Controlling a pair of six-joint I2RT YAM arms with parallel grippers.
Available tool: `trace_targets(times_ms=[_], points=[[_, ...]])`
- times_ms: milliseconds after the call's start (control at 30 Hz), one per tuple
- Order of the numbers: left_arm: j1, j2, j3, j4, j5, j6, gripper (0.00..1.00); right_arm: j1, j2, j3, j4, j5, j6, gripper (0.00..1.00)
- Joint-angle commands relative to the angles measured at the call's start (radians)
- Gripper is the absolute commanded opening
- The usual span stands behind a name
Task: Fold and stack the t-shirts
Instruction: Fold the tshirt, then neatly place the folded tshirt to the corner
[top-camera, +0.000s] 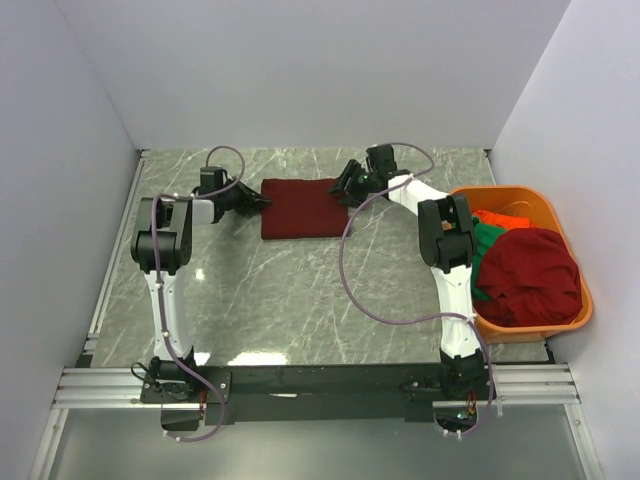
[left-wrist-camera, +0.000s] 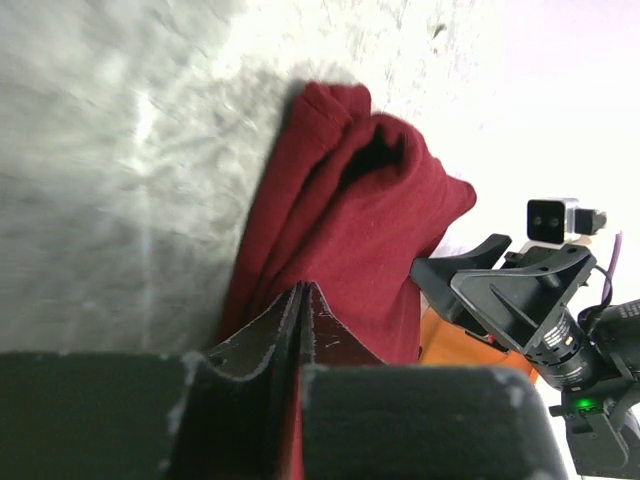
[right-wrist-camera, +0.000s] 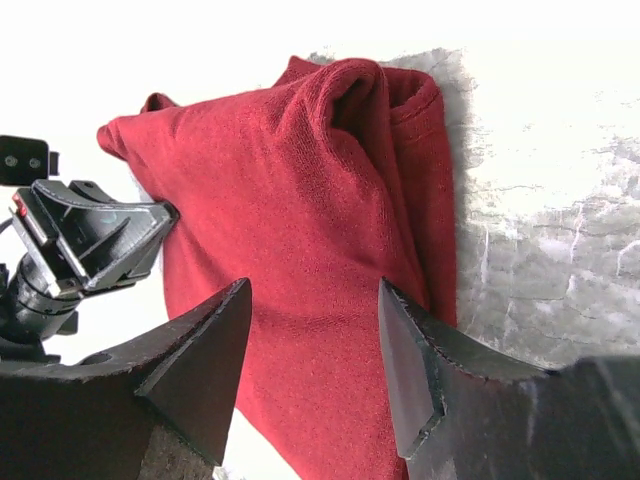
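A dark maroon t-shirt (top-camera: 300, 208), folded into a rectangle, lies flat at the back middle of the table. My left gripper (top-camera: 262, 203) is at its left edge. In the left wrist view the left gripper (left-wrist-camera: 303, 287) is shut, with a thin strip of the maroon cloth (left-wrist-camera: 350, 210) between the fingers. My right gripper (top-camera: 345, 190) is at the shirt's right edge. In the right wrist view the right gripper (right-wrist-camera: 314, 285) is open and empty just above the shirt (right-wrist-camera: 290, 190). Another maroon shirt (top-camera: 530, 275), a green one (top-camera: 487, 245) and an orange-red one (top-camera: 495, 217) lie bunched in the basket.
The rigid orange plastic basket (top-camera: 565, 325) stands at the table's right edge, beside the right arm. White walls close in the back and both sides. The grey marble table (top-camera: 280, 300) stretches toward the arm bases.
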Motion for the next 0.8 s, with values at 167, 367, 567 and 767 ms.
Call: trace_targets(times_ms=[167,367,567,767], points=[[0.038,-0.08,0.013,-0.001,0.002,0.035,0.26,-0.022,-0.006,0.056,-0.045,0.001,-0.016,0.61],[0.035,-0.161,0.053,-0.237,-0.117,0.167,0.55,-0.027,-0.051,0.096,-0.077,0.01,-0.045,0.62],[0.029,-0.181,0.092,-0.437,-0.176,0.3,0.6,-0.025,-0.138,0.084,-0.086,0.032,-0.054,0.63],[-0.017,-0.111,0.204,-0.596,-0.185,0.434,0.62,-0.019,-0.288,-0.053,-0.042,0.059,-0.062,0.64]])
